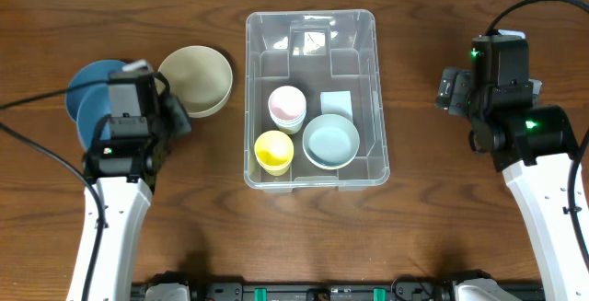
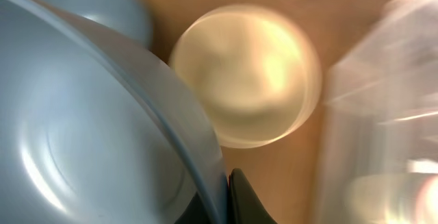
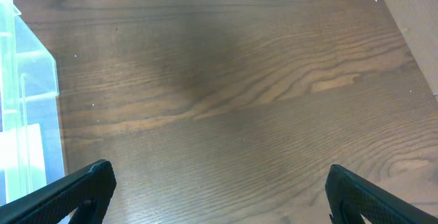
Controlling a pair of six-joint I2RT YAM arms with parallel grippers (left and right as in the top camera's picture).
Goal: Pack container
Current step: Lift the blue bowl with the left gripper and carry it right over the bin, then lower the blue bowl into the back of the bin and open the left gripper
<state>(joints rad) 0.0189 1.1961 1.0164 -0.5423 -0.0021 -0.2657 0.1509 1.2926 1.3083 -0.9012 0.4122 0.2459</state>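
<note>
In the middle of the wooden table [image 1: 442, 209] sits the container [image 1: 311, 174], a large clear plastic rectangular bin with a rounded rim and moulded notches along its walls. A white rectangular label [image 1: 336, 103] lies on its base; no writing, brand or print on it can be read from the overhead view. A raised rectangular moulding shows at the far end of the base, also without legible marks.

Inside the bin stand a pink-and-white cup [image 1: 286, 106], a yellow cup [image 1: 273, 151] near the front left corner, and a pale blue bowl [image 1: 330, 141] beside it, partly covering the label's lower edge. The two cups are close together; whether they touch cannot be told.

Just left of the bin, outside it, is a beige bowl [image 1: 195, 80]. Farther left, the left gripper [image 2: 220, 207] is clenched on the thin rim of a blue dish [image 2: 89, 128], the edge pinched between its dark fingers [image 2: 243, 200]. A second blue dish [image 2: 96, 5] lies beyond it, with the beige bowl ahead and the bin's blurred wall at the right of that wrist view.

The right gripper [image 3: 222, 196] hangs over bare wood to the right of the bin, its jaws spread wide and grasping nothing; one clear corner of the bin shows at the left edge of its wrist view.
</note>
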